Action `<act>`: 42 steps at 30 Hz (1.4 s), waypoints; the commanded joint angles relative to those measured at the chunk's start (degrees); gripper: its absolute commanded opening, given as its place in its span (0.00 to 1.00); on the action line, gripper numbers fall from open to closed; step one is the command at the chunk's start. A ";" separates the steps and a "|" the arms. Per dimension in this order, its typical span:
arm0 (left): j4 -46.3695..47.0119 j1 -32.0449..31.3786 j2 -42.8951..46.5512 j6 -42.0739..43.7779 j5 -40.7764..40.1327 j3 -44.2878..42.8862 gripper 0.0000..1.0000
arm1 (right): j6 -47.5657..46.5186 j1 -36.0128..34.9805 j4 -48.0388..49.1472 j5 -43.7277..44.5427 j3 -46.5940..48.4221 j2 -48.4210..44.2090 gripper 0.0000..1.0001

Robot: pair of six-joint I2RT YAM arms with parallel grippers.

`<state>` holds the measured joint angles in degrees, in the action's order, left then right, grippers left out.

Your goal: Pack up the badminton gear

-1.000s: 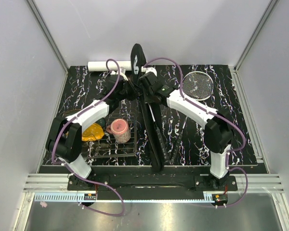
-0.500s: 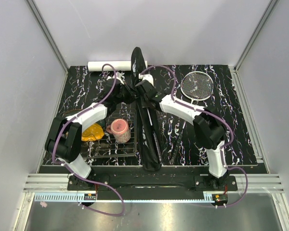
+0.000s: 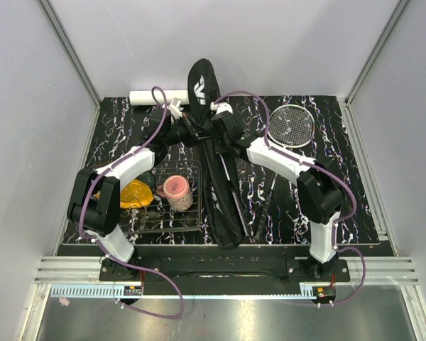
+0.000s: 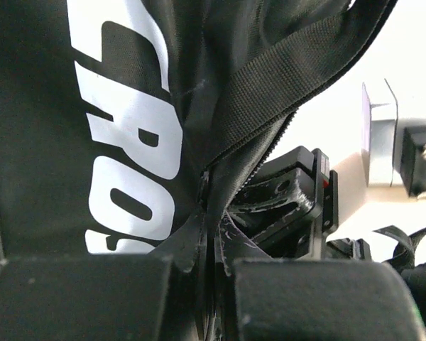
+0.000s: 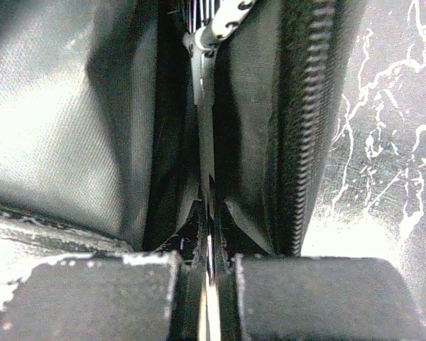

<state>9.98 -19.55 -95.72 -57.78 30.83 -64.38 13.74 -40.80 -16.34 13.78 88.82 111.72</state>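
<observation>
White cylindrical tube (image 3: pixel 148 96): far-left edge of black marbled bench (image 3: pixel 113 128). Left claw: pinched shut on fabric of long black "CROSSWAY" zip bag (image 3: pixel 224 206), lying bench-centre with far end raised. Right claw: shut on shaft of a racket inside the bag. 1 white-strung oval racket (image 3: pixel 290 126): flat, right of bag.

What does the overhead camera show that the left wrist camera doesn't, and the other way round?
Only overhead: the white-strung oval racket, the white tube and the pink cup. Only the left wrist: the zip teeth and big white lettering close up, with the left gripper pinched shut on the fabric. Both: the long black fabric bag.
</observation>
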 commanded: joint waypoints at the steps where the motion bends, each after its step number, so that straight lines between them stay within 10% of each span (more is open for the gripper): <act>1: 13.04 -1.81 0.28 -8.65 15.84 0.65 0.00 | 8.83 0.98 4.39 2.90 7.86 -3.53 0.00; 14: 14.90 -1.63 -2.80 -8.23 16.37 4.17 0.00 | 39.94 8.00 2.63 -2.52 1.45 -8.00 0.00; 20: 21.03 -1.72 -4.38 -12.09 16.54 5.58 0.00 | 33.66 9.15 3.68 -0.33 0.92 -4.87 0.05; 28: 17.19 -1.63 -5.43 -9.55 15.84 2.60 0.00 | 20.65 9.07 -1.90 -16.93 -4.18 -9.58 0.55; 37: -6.08 -1.46 -5.88 3.54 5.48 -7.85 0.00 | 4.02 12.84 -18.28 -19.49 -11.99 -29.09 0.72; 42: -9.18 -1.54 -5.88 2.94 -0.85 -10.06 0.00 | 5.94 19.87 -17.94 -12.22 -16.48 -35.08 0.97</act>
<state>3.46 -21.32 -102.94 -56.55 35.57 -70.37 20.88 -25.43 -32.60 -3.97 74.91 78.02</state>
